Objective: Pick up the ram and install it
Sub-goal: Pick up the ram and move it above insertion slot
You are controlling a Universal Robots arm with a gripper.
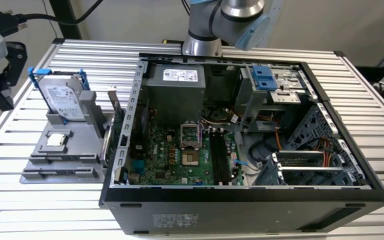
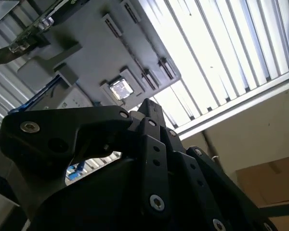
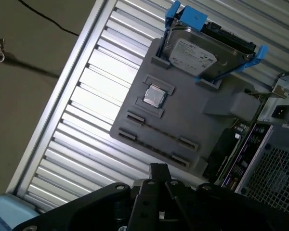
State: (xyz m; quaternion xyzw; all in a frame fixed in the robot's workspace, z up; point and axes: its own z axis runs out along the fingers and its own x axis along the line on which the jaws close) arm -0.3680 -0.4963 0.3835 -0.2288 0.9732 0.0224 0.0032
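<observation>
Black metal pincer (image 3: 158,167): fingers drawn together, nothing held (first wrist view). The ram (image 3: 161,130), a thin dark stick, stands edge-on in a grey plastic tray (image 3: 183,113) on the ribbed aluminium counter (image 3: 94,96), beside the open black computer case (image 1: 245,200).

The black gripper (image 2: 149,113) looms before a grey holder (image 2: 86,62) carrying a square chip (image 2: 120,89) on the slatted table (image 2: 221,57).

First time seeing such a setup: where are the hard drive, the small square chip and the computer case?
hard drive (image 1: 64,100), exterior view, its silver labelled face.
small square chip (image 3: 154,96), first wrist view, its shiny top.
computer case (image 1: 245,200), exterior view, its dark near wall.
</observation>
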